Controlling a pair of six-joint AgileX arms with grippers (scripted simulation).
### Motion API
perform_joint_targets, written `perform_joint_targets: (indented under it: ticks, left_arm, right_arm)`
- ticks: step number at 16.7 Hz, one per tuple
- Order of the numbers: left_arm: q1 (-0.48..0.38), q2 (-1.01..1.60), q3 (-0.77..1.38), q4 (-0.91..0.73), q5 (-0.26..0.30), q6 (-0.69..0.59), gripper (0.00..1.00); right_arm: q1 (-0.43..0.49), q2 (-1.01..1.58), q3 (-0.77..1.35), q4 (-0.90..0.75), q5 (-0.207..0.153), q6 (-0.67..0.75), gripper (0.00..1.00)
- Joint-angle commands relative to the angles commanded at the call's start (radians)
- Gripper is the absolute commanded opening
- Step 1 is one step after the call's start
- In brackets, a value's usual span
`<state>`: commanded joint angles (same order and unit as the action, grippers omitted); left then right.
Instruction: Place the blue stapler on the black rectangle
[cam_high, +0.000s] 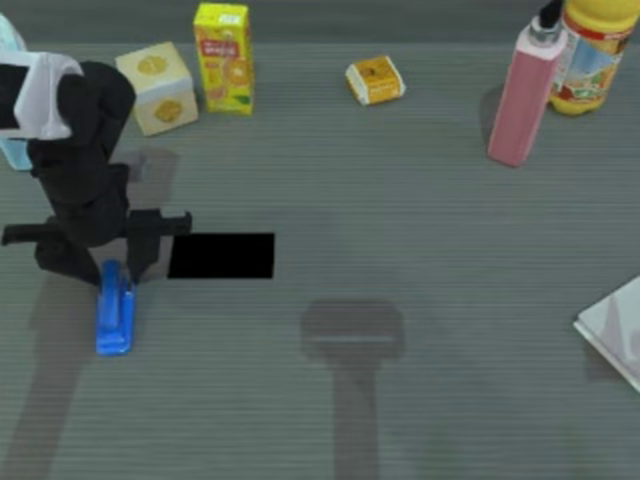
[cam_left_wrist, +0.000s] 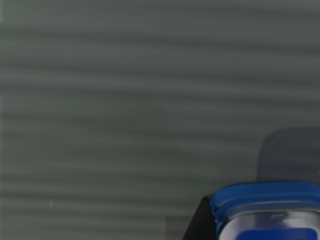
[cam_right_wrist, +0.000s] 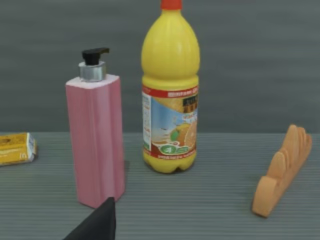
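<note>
Directly under the left wrist camera sits the blue stapler (cam_left_wrist: 267, 210) — left gripper (cam_high: 118, 262) over its far end, already holding it. Stapler is held above the table just left of the black rectangle (cam_high: 221, 256) — not on it. Right arm is parked out of the top view.

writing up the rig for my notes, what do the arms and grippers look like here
The left arm is matte black and chunky, with a white band near its upper end and a black crossbar at the left gripper. Its fingers are black. Of the right arm only a black pointed tip shows in the right wrist view. No cables or markings are visible.
</note>
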<state>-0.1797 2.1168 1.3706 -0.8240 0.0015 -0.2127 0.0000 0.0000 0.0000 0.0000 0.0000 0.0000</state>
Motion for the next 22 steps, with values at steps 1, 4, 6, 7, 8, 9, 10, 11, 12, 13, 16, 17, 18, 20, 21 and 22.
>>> perform_joint_targets:
  ticks: [1, 4, 6, 7, 8, 9, 10, 11, 12, 13, 16, 17, 18, 20, 21, 22]
  left_arm:
    - [0.000, 0.000, 0.000, 0.000, 0.000, 0.000, 0.10]
    - [0.000, 0.000, 0.000, 0.000, 0.000, 0.000, 0.00]
    - [0.000, 0.000, 0.000, 0.000, 0.000, 0.000, 0.00]
    - [0.000, 0.000, 0.000, 0.000, 0.000, 0.000, 0.00]
    - [0.000, 0.000, 0.000, 0.000, 0.000, 0.000, 0.00]
    - [0.000, 0.000, 0.000, 0.000, 0.000, 0.000, 0.00]
    - [0.000, 0.000, 0.000, 0.000, 0.000, 0.000, 0.00]
    - [0.001, -0.001, 0.000, 0.000, 0.000, 0.001, 0.00]
    - [0.001, -0.002, 0.003, -0.004, 0.000, 0.002, 0.00]
    - [0.001, -0.005, 0.015, -0.017, 0.000, 0.001, 0.00]
    - [0.008, -0.036, 0.085, -0.121, -0.001, -0.003, 0.00]
    - [0.011, -0.051, 0.114, -0.172, -0.001, -0.004, 0.00]
    - [0.013, -0.066, 0.143, -0.225, -0.001, -0.004, 0.00]
    - [0.016, -0.097, 0.196, -0.309, -0.001, -0.004, 0.00]
    - [0.017, -0.111, 0.215, -0.335, -0.001, -0.003, 0.00]
    - [0.018, -0.121, 0.228, -0.351, -0.001, -0.003, 0.00]
  right_arm:
    - [0.000, 0.000, 0.000, 0.000, 0.000, 0.000, 1.00]
    - [0.000, 0.000, 0.000, 0.000, 0.000, 0.000, 1.00]
    - [0.000, 0.000, 0.000, 0.000, 0.000, 0.000, 1.00]
    - [0.000, 0.000, 0.000, 0.000, 0.000, 0.000, 1.00]
    - [0.000, 0.000, 0.000, 0.000, 0.000, 0.000, 1.00]
    - [0.000, 0.000, 0.000, 0.000, 0.000, 0.000, 1.00]
    - [0.000, 0.000, 0.000, 0.000, 0.000, 0.000, 1.00]
    - [0.000, 0.000, 0.000, 0.000, 0.000, 0.000, 1.00]
    - [0.000, 0.000, 0.000, 0.000, 0.000, 0.000, 1.00]
    - [0.000, 0.000, 0.000, 0.000, 0.000, 0.000, 1.00]
    - [0.000, 0.000, 0.000, 0.000, 0.000, 0.000, 1.00]
    - [0.000, 0.000, 0.000, 0.000, 0.000, 0.000, 1.00]
    - [0.000, 0.000, 0.000, 0.000, 0.000, 0.000, 1.00]
    - [0.000, 0.000, 0.000, 0.000, 0.000, 0.000, 1.00]
    - [0.000, 0.000, 0.000, 0.000, 0.000, 0.000, 1.00]
    - [0.000, 0.000, 0.000, 0.000, 0.000, 0.000, 1.00]
